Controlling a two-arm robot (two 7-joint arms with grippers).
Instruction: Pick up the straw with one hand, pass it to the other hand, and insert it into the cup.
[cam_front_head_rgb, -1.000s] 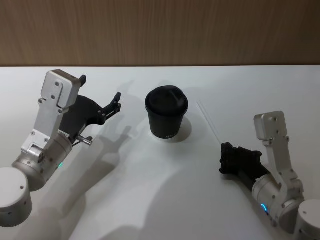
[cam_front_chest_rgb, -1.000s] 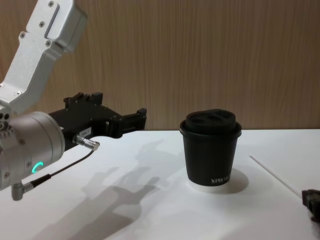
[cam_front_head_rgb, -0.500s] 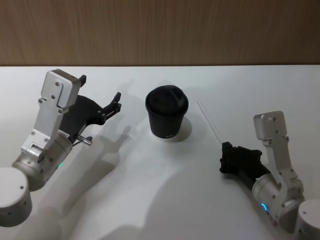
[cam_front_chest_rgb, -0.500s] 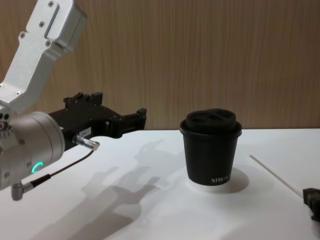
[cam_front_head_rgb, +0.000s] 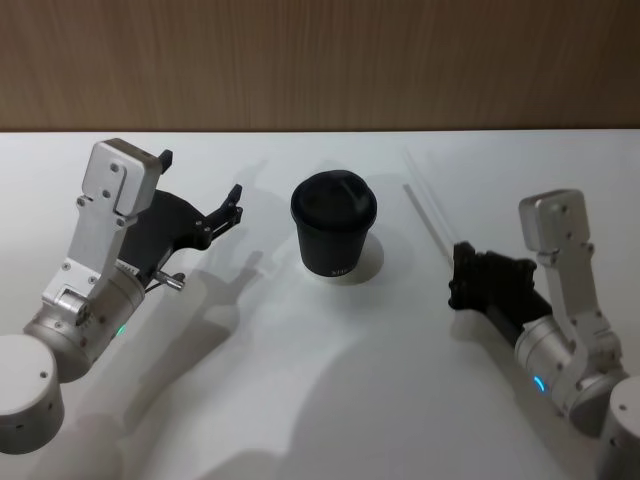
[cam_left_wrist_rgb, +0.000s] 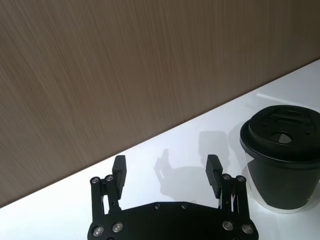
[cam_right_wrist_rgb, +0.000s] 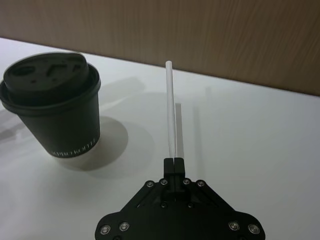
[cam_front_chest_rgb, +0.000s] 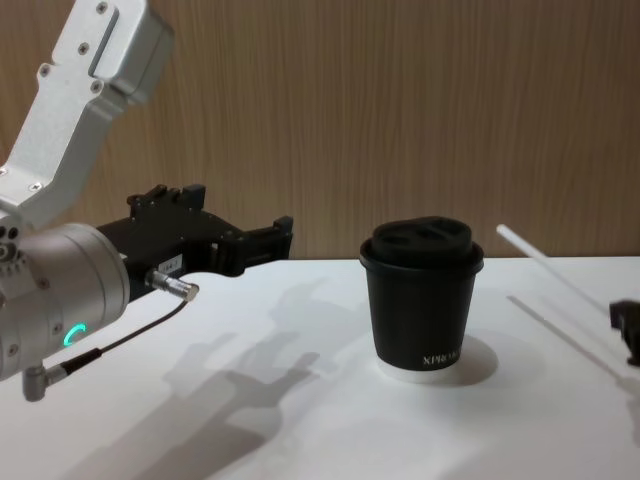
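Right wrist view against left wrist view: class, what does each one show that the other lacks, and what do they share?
Right wrist view, not the left: the right gripper, shut on one end of a white straw pointing towards the wall, with its shadow on the table beside it.
Left wrist view, not the right: the left gripper, open, with nothing between its fingers.
Both: the straw, the black cup with its lid on, the white table and the wooden wall.

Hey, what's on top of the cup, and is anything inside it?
A black domed lid covers the cup, hiding its inside. The straw is not in it; the right gripper holds it off to the side.
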